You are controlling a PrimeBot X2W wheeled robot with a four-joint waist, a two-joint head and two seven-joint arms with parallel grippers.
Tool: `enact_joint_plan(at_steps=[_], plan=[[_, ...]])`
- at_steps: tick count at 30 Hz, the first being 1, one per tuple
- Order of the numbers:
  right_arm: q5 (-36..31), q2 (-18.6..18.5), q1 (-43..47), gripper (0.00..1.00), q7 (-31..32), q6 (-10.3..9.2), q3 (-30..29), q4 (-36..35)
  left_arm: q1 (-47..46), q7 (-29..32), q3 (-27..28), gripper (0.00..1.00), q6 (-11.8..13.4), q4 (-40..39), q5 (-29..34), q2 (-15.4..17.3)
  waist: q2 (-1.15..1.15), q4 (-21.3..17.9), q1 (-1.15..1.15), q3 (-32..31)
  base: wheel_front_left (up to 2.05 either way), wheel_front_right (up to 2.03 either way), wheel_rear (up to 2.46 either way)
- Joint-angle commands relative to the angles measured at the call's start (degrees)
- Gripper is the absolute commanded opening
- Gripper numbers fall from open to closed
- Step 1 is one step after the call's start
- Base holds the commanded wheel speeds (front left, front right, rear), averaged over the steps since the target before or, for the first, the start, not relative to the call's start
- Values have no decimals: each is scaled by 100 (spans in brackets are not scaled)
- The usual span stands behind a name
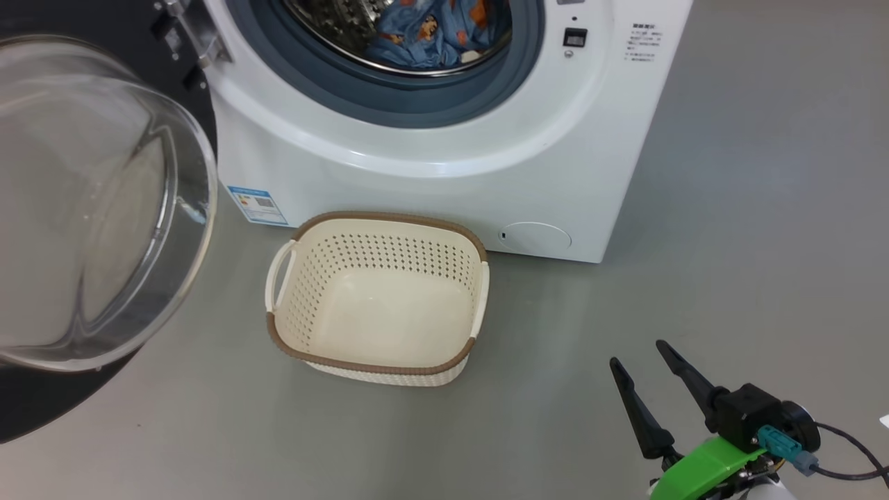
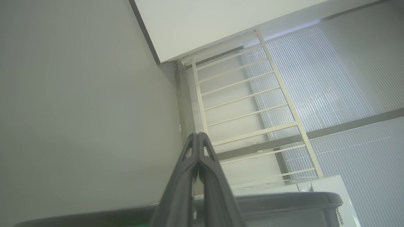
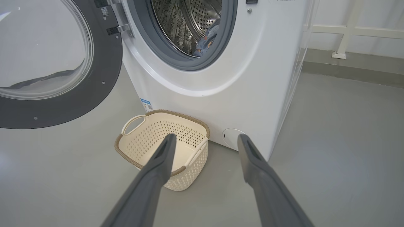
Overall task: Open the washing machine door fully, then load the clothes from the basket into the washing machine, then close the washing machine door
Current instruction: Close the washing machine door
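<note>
Loading looks done: the clothes (image 1: 430, 31) are in the washing machine (image 1: 417, 180), the basket (image 1: 375, 367) on the floor (image 1: 729, 264) is bare. Next, swing the wide-open washing machine door (image 3: 63, 110) shut; right hand (image 1: 637, 353) spread wide, left hand (image 2: 198, 136) pinched closed.

Washing machine (image 1: 444, 187): white boxy front-loader on a grey floor (image 1: 729, 243). A grey gasket (image 1: 389, 104) rings the round opening, with the steel perforated drum (image 1: 326, 21) behind it. There is a blue label (image 1: 257, 205) low at the front's left corner and a small round flap (image 1: 535, 237) low at the right.

Washing machine door (image 1: 97, 201): swung wide open on the robot's left. It has a black ring and a bulging clear glass bowl.

Clothes (image 1: 430, 31): blue fabric with orange and cream figures, bunched in the lower drum.

Basket (image 1: 378, 367): cream, perforated, with a brown woven-look rim and two side handles. It stands upright on the floor just before the machine, below the opening, and its bare bottom shows.
</note>
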Motion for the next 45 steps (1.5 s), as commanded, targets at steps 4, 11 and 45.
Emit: enact_joint_plan(at_steps=[4,11,45], plan=[[35,-62,-247,100,-34,16,173,-157,-174,59,147,0,10,-27,-136,413,0,-153,-1,146,0,0,0],[47,-69,-237,100,-34,16,162,-150,-182,263,105,0,-10,103,-223,362,0,-219,-1,141,0,0,0],[234,107,-91,100,-34,16,261,48,1512,3849,-112,0,681,-1964,-1709,-419,0,44,-1,-143,0,0,0]])
